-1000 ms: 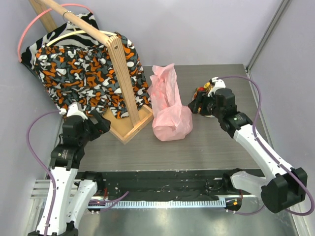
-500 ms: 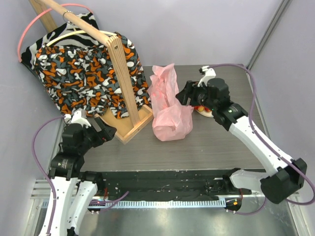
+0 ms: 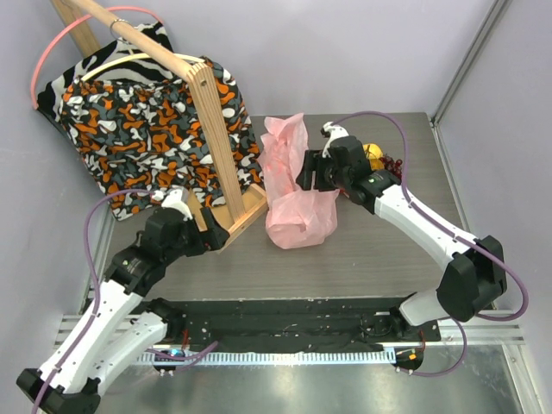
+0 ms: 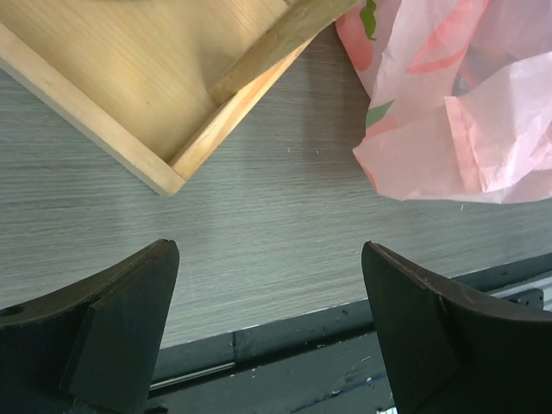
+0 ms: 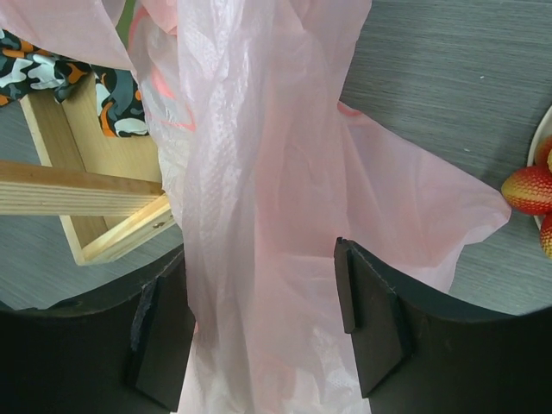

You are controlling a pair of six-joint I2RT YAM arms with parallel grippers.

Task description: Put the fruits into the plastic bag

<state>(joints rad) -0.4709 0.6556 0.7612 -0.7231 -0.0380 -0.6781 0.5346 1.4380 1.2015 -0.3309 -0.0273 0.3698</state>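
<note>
The pink plastic bag (image 3: 293,194) lies crumpled in the middle of the table, its handles pointing away. My right gripper (image 3: 309,171) hovers at the bag's right side. In the right wrist view it (image 5: 257,259) is open, with a fold of the plastic bag (image 5: 259,155) running between its fingers. The fruits sit right of the bag: a yellow one (image 3: 373,153) and red pieces (image 3: 396,164). A red strawberry (image 5: 528,190) shows at the right wrist view's edge. My left gripper (image 3: 216,235) is open and empty (image 4: 269,250) over bare table near the bag's lower corner (image 4: 448,103).
A wooden stand (image 3: 216,138) draped with orange-black patterned cloth (image 3: 147,129) occupies the left; its base frame (image 4: 147,78) lies just ahead of my left gripper. The pale plate's rim (image 5: 536,142) is under the fruits. The table's near edge and a black rail (image 4: 285,345) lie below my left fingers.
My right gripper has swung left from the fruits and plate to the bag. My left arm has moved right and slightly back, toward the stand's base.
</note>
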